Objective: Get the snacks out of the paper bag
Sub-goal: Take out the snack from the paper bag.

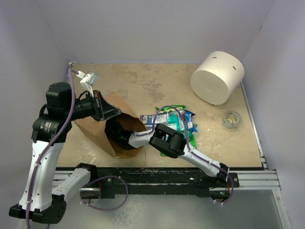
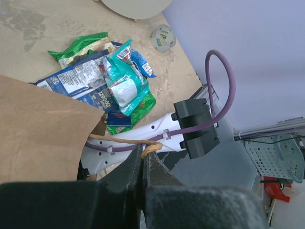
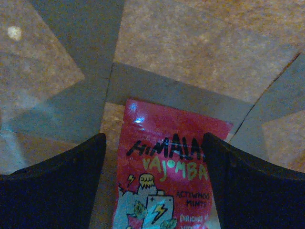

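Red packet [image 3: 167, 181] lies inside the paper bag [image 1: 90, 131], right end effector [image 3: 153, 143] wide open around it. Left end effector [image 2: 143, 157] clamped on the bag's handle [image 2: 114, 139]. Other snacks [image 1: 178, 119] piled on desk [image 1: 143, 81] at bag's 3 o'clock.

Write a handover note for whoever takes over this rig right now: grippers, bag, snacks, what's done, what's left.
Left gripper: shut on the paper bag's handle.
Right gripper: open inside the bag, fingers either side of a red packet, not gripping.
Done: several packets lie piled on the table beside the bag.
Left: grip the red packet and pull it out. Can't tell if more are inside.
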`<state>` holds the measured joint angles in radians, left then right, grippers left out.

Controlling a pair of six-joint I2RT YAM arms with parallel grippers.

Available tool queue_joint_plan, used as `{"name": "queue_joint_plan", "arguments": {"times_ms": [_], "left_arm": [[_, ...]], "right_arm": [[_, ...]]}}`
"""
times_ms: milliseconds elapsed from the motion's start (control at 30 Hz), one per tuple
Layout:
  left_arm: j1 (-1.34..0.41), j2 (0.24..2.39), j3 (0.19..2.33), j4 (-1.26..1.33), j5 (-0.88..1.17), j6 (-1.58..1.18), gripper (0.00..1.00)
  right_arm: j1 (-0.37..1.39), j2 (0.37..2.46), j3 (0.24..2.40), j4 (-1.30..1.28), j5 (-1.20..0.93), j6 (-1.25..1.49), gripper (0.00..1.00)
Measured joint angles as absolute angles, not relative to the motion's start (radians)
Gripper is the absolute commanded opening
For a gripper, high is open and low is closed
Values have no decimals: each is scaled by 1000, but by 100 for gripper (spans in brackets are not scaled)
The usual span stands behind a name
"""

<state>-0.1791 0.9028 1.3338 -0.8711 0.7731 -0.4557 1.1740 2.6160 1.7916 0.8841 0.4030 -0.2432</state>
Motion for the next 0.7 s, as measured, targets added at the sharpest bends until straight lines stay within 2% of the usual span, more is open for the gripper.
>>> {"name": "queue_joint_plan", "arguments": {"times_ms": [167, 300, 533, 667, 700], "left_arm": [[-179, 894, 1347, -914, 727, -444, 0], [-179, 867, 1353, -957, 645, -421, 0], [-179, 823, 1354, -1006, 493, -403, 0], [-179, 808, 1355, -1014, 426, -406, 0], [-179, 804, 1355, -1013, 407, -408, 0]], "right_arm": [[1155, 2616, 1805, 849, 427, -233, 60], [1139, 2616, 1812, 794, 447, -211, 57], [1122, 2580, 1751, 796, 430, -244, 14], [1121, 2529, 1684, 794, 418, -262, 1], [1121, 2513, 1666, 794, 414, -266, 0]]}}
